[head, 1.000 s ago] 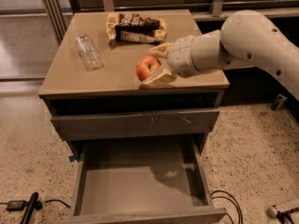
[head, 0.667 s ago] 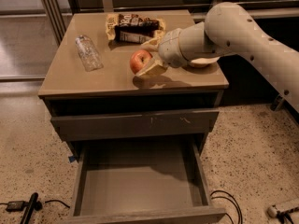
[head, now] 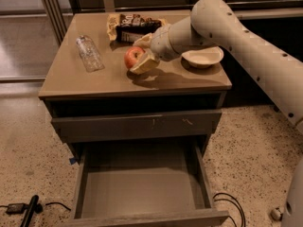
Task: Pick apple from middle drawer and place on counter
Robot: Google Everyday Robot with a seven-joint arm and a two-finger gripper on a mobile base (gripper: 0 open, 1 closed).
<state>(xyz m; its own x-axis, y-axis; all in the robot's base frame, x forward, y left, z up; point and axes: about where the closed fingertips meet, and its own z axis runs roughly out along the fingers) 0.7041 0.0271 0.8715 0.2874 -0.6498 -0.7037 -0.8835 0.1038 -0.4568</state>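
one tool (head: 140,53) with apple (head: 132,57) over counter (head: 90,81)

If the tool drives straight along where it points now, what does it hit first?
Probably the counter just ahead: the tool, holding the apple over it, angles downward. The bottle lies further off; depth unclear.

We are seeing speckled terrazzo floor (head: 258,141), cables (head: 233,205) lying on it, and a framed glass partition (head: 23,30) standing behind the cabinet (head: 64,115) (the hand (head: 140,54) is clasping the apple (head: 133,57) over its surface (head: 85,82)).
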